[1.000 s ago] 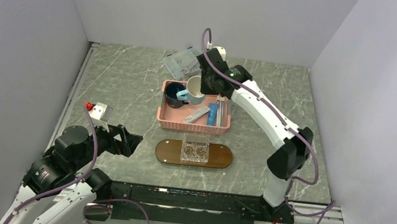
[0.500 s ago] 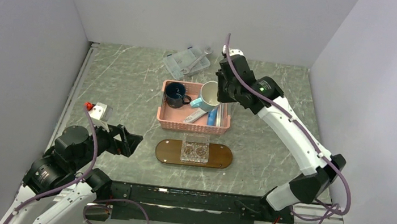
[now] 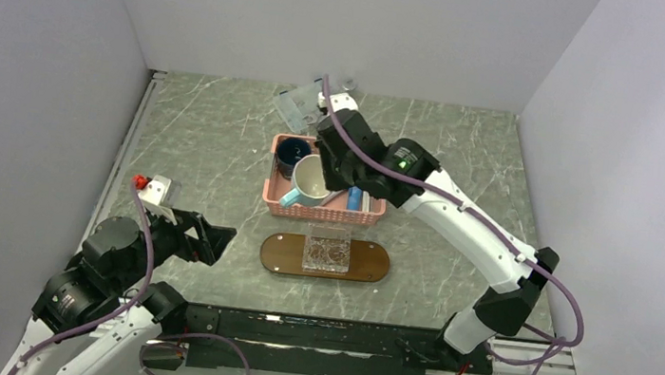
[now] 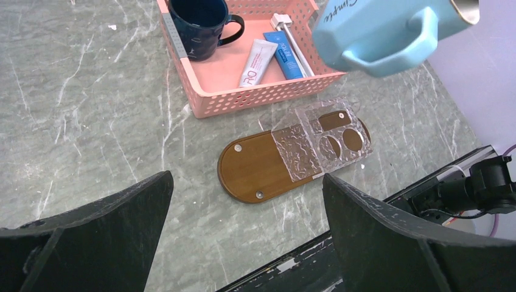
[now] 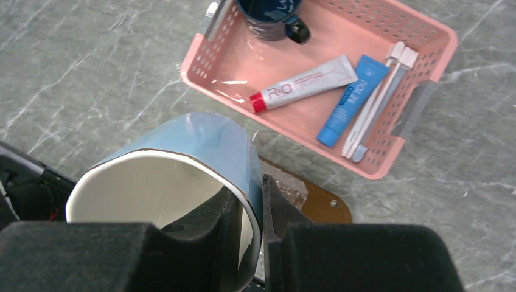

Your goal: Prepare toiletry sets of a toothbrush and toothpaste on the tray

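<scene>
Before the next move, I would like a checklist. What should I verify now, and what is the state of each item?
1. Right gripper's hold on the mug: ok, one finger inside the rim, one outside.
2. Mug upright: not ok, it is tipped.
3. Mug clear of the basket: ok, it is held in the air.
4. Bare wood on the tray beside the holder: ok.
5. Left gripper open and away from the tray: ok.
6. Toothpaste and toothbrushes on the tray: not ok, both lie in the basket.
</scene>
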`<act>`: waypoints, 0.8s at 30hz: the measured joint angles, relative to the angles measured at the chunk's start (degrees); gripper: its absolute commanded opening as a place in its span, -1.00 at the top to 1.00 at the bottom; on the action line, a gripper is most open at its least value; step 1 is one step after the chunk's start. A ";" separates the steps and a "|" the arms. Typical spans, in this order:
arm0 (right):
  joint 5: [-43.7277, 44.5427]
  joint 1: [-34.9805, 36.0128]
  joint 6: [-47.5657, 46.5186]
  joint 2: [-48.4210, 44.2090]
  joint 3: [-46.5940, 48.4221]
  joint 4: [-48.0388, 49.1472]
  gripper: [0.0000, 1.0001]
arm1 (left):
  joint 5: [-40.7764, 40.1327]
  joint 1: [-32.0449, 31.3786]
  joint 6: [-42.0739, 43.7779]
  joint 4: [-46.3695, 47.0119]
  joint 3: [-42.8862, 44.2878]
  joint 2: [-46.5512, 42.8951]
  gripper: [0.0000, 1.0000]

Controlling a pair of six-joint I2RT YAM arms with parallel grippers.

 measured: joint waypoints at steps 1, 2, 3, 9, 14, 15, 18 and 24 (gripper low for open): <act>0.50 1.11 0.37 0.42 0.44 -0.22 1.00 | 0.00 0.00 0.00 -0.02 0.00 -0.02 -0.98; 0.90 2.12 0.66 0.79 0.76 -0.44 1.00 | 0.00 0.00 0.00 0.00 0.00 -0.04 -0.98; 1.20 2.95 1.01 1.18 1.20 -0.81 1.00 | 0.00 0.00 0.00 0.00 0.00 -0.15 -0.98; 4.33 7.13 3.23 4.68 4.13 -2.40 1.00 | -0.02 0.00 0.00 0.02 0.00 -1.75 -0.98; 6.80 10.78 5.05 8.22 6.49 -3.34 1.00 | -0.52 0.00 0.00 -0.02 0.00 -2.60 -0.98; 7.08 11.37 5.35 8.72 6.71 -3.41 1.00 | -0.66 0.00 -0.02 -0.02 0.00 -2.78 -0.98; 7.45 13.07 6.36 10.29 7.02 -3.63 1.00 | -1.09 0.00 -0.04 0.00 0.00 -3.80 -0.98; 8.39 15.08 8.13 13.55 7.85 -5.01 1.00 | -1.53 0.00 -0.04 -0.02 0.00 -5.84 -0.98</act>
